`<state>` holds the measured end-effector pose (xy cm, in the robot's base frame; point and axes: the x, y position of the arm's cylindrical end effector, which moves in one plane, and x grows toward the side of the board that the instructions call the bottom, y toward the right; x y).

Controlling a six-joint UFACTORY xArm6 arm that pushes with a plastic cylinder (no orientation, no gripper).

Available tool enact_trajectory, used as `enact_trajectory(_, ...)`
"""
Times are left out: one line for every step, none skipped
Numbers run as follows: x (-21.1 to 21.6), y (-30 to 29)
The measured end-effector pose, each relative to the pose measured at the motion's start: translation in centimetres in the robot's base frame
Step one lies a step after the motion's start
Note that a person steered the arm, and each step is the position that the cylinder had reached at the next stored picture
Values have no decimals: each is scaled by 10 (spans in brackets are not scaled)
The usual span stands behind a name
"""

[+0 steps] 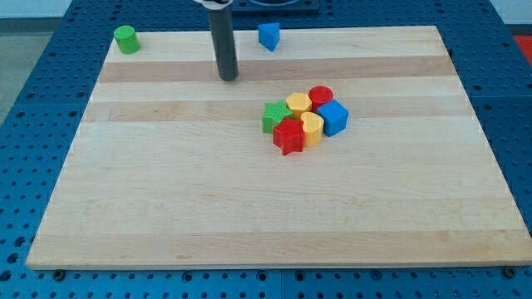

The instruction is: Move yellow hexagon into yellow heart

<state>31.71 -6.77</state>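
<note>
The rod's tip [229, 78] rests near the board's top edge, well apart from the cluster; there is no claw to report. The yellow hexagon [298, 104] already touches the yellow heart [312, 127] mid-board, hemmed by neighbours, so the task looks essentially met.

My tip [229, 78] well apart from yellow hexagon [298, 104], yellow heart [312, 126].

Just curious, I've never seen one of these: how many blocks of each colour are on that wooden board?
Green: 2, a cylinder and a star
Blue: 2, a far block and a cube
Yellow: 2, a hexagon and a heart
Red: 2, a cylinder and a star
Total: 8
</note>
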Motion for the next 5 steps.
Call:
enact_trajectory(17, 32)
enact_trajectory(20, 53)
enact_trajectory(35, 71)
enact_trajectory(39, 88)
enact_trajectory(46, 100)
